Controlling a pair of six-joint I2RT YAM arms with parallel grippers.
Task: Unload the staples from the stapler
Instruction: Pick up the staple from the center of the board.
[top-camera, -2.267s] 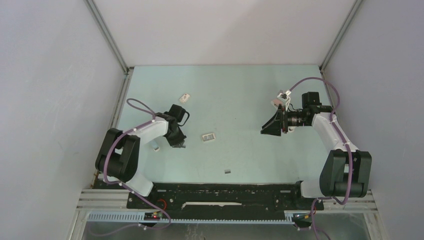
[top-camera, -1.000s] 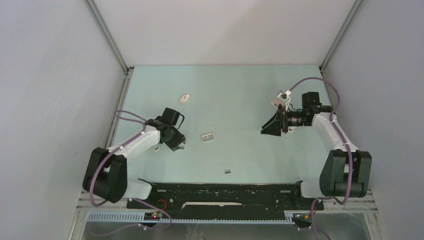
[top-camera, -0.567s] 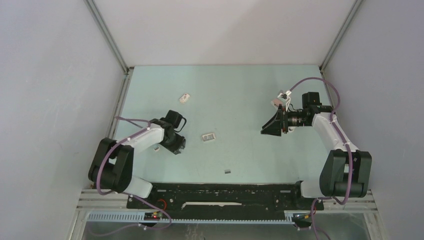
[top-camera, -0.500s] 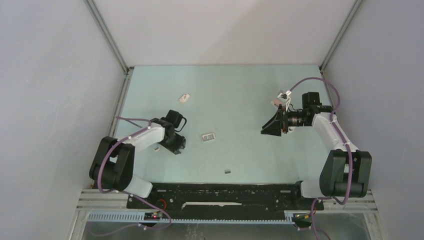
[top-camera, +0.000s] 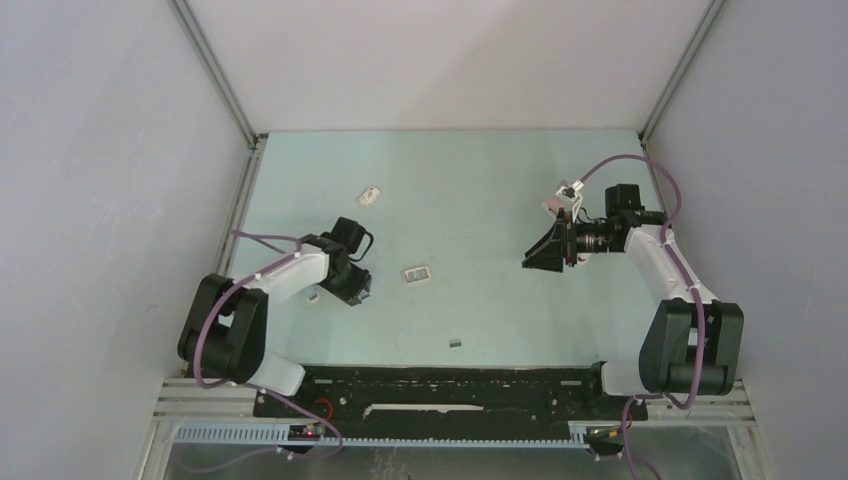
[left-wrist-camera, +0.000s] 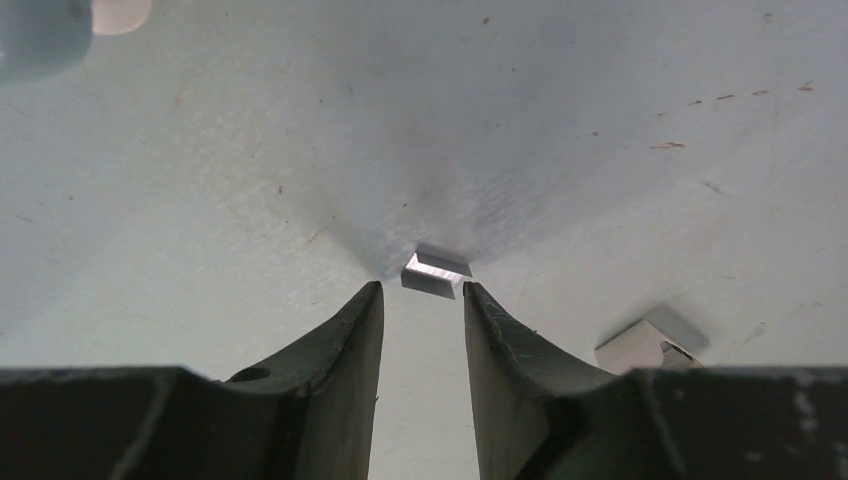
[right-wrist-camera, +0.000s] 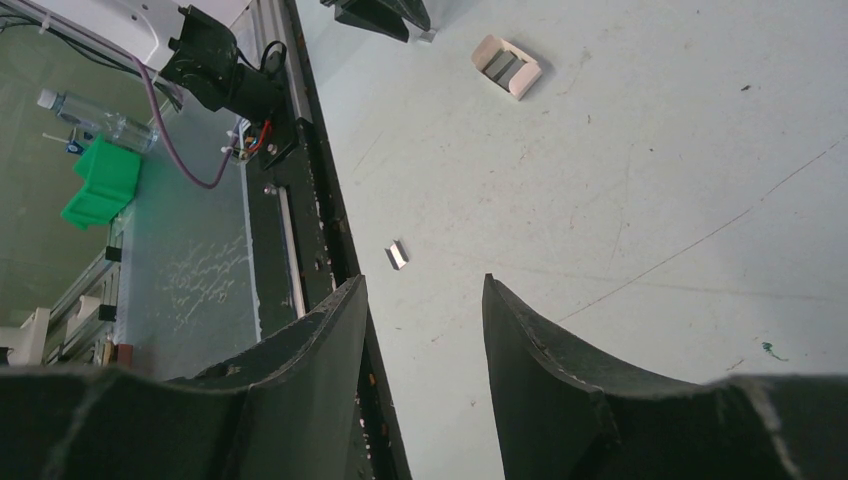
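On the pale green surface (top-camera: 480, 180), a short grey metal staple strip (left-wrist-camera: 436, 272) lies just ahead of the left pincer (left-wrist-camera: 422, 292). A small open cardboard box (top-camera: 417, 273) sits to the pincer's right. A second staple strip (top-camera: 455, 342) lies nearer the bases.

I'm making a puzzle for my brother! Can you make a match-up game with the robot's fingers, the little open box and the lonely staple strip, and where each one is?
Things: 1 left fingers; 2 right fingers; 3 open box; 4 lone staple strip.
Places: A by the black rail; B tips at a shiny strip; C midway between 1 and 2; D far right, nothing at tips.
Pairs: 1-B, 2-D, 3-C, 4-A.
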